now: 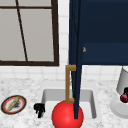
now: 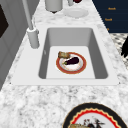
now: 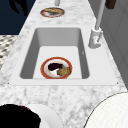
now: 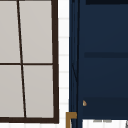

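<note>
My left hand (image 1: 39, 109) hangs at the sink's front left corner, open, fingers pointing down and holding nothing. My right hand (image 1: 125, 91) is at the far right, curled over a dark red fruit (image 1: 123, 98) on a white plate (image 1: 117, 107). Seen from the right, this hand (image 3: 17, 117) covers most of the fruit. In the sink (image 2: 72, 37) lies a red-rimmed plate (image 2: 82, 69) with an eggplant (image 2: 72, 60) and a piece of bread (image 2: 63, 54).
A navy cabinet door (image 1: 77, 60) with a brass handle (image 1: 68, 83) stands open above the sink. A red round shape (image 1: 67, 116) sits at the sink's front. A patterned plate (image 1: 13, 104) lies on the left counter, a grey canister (image 1: 123, 80) at the right, the faucet (image 3: 96, 37) behind.
</note>
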